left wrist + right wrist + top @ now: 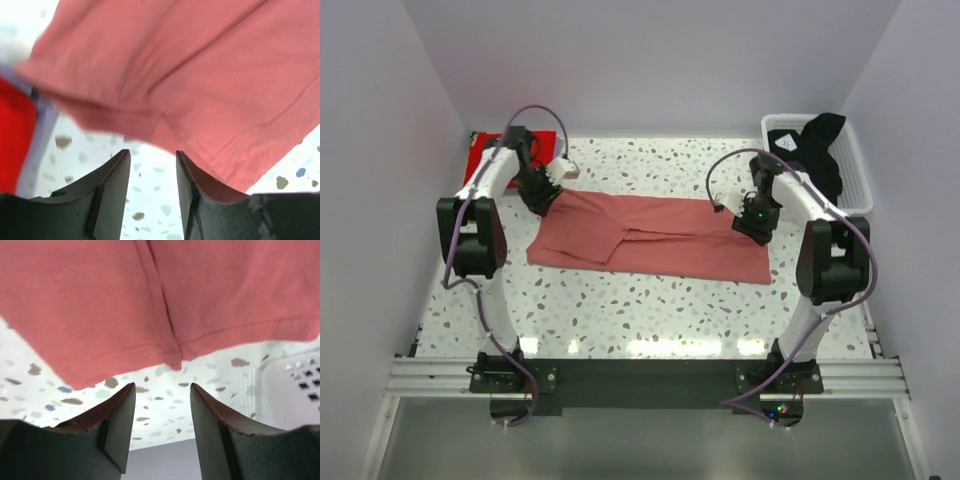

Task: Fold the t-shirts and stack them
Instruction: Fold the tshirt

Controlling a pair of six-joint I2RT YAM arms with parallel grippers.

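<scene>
The red t-shirt (492, 160) lies in the desk's far left corner. The salmon-pink t-shirt (650, 235) spreads across the middle, with the left fingers (117, 175) and right fingers (122, 410) parted and empty at its ends. The black t-shirt (820, 140) drapes over the basket (855, 190) in the far right corner.

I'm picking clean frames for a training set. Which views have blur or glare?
Top external: sharp and evenly lit, with pale glare patches on the table along its near edge. Left wrist: the pink t-shirt is smeared soft at its left edge, and the red t-shirt is blurred too. Right wrist: blurred by motion, hem stitching not readable, no glare.
</scene>
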